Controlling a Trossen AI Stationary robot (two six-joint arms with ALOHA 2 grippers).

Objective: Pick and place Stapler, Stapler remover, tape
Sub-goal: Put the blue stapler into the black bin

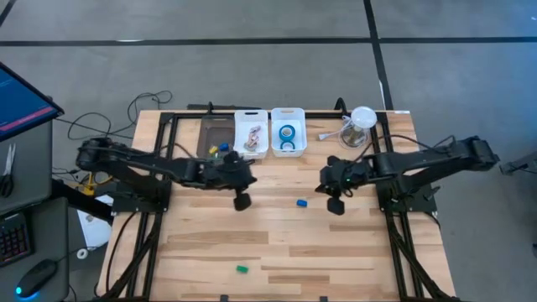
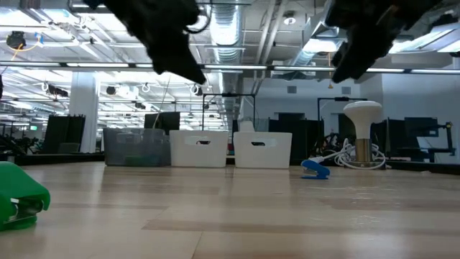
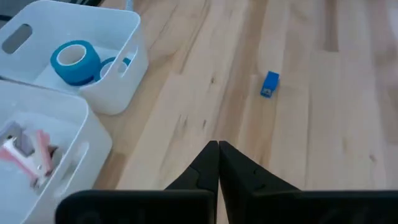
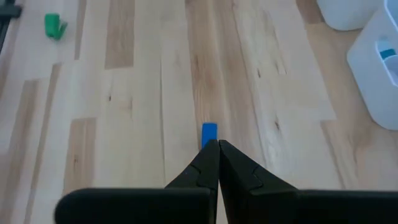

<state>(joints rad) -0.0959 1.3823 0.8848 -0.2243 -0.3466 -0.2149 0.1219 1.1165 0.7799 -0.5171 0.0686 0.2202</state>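
Two bright-blue tape rolls [image 1: 287,133] [image 3: 74,61] lie in the right-hand white bin [image 3: 127,74] at the table's far edge. The white bin beside it [image 1: 251,134] holds pinkish stapler-like items [image 3: 28,152]. A small blue item [image 1: 300,202] [image 4: 209,130] [image 2: 315,169] rests on the table's middle. A small green item [image 1: 242,269] [image 2: 18,200] [image 4: 55,26] lies near the near edge. My left gripper [image 1: 242,201] [image 3: 218,146] hangs shut above the table, left of the blue item. My right gripper [image 1: 336,204] [image 4: 218,144] hangs shut to its right, pointing at it.
A dark see-through bin [image 1: 216,138] stands left of the white bins. A pale, round-topped stand with a cable [image 1: 361,124] [image 2: 361,137] sits at the far right corner. Bare wood lies between the two grippers and toward the near edge.
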